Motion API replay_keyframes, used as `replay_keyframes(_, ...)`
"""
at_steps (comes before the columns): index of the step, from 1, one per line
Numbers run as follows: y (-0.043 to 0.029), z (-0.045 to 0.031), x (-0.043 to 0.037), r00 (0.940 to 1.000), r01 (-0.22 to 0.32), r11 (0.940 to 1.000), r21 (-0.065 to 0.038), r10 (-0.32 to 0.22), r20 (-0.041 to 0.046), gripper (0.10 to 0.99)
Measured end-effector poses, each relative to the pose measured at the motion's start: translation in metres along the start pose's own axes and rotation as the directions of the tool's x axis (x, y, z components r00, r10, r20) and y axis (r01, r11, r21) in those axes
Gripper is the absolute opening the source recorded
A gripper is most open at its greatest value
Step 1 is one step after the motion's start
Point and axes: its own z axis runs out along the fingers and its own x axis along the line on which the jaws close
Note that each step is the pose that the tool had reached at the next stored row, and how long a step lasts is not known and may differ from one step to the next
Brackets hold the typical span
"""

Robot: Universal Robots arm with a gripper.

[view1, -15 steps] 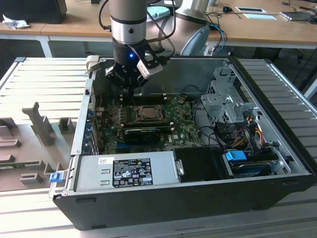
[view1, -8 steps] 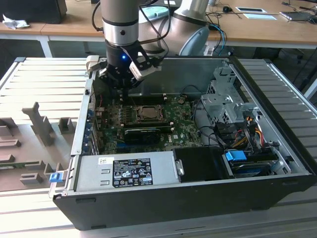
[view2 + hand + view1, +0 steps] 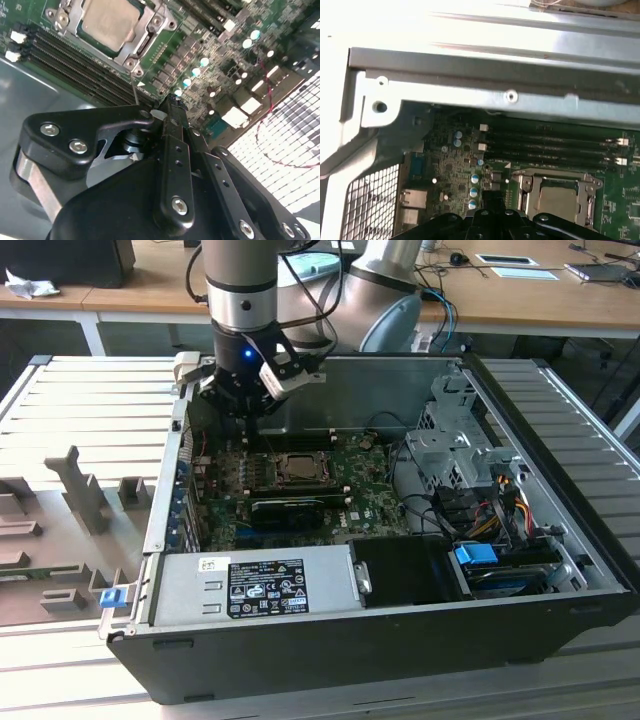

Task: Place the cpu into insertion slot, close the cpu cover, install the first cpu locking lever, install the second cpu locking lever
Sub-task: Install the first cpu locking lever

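inside the open case (image 3: 560,540), on the green board (image 3: 370,502), the cpu (image 3: 297,468) lies flat in the slot (image 3: 268,472), its silvery top showing through the window of the cover (image 3: 318,476). in the second wrist view the cpu (image 3: 111,22) has the cover (image 3: 150,31) folded down around it, with screws at the frame's corners, and a thin wire lever (image 3: 134,90) runs from the frame's corner toward the claw. in the first wrist view the cpu (image 3: 559,200) and cover (image 3: 526,186) sit just beside the long memory slots (image 3: 555,146). so by my reading the chip is placed and the cover is down; whether either lever is latched i cannot tell.

the claw (image 3: 244,408) hangs from the arm at the far left of the board in the exterior view, inside the case, by the left end of the far memory slots. the cpu lies to the exterior view's right of it and nearer the camera, close but not beneath it. in the second wrist view the claw (image 3: 172,107) looks narrow, the black fingers (image 3: 174,150) drawn together with nothing visible between them, the tip close to the lever's end; whether it touches the wire i cannot tell. the lever's long axis runs roughly from the socket's corner straight toward the claw.
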Motion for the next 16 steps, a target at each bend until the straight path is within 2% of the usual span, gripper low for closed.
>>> replay_keyframes(7,0.0102,0.0014,-0.0012,1.0,0.0,1.0,0.0,0.0,0.0,0.106)
replay_keyframes(8,0.0106,0.0014,-0.0026,1.0,0.0,1.0,0.0,0.0,0.0,0.106)
replay_keyframes(10,0.0098,0.0016,-0.0127,1.0,0.0,1.0,0.0,0.0,0.0001,0.106)
replay_keyframes(16,0.009,0.0015,-0.0203,1.0,0.0,1.0,0.0,0.0,0.0001,0.106)
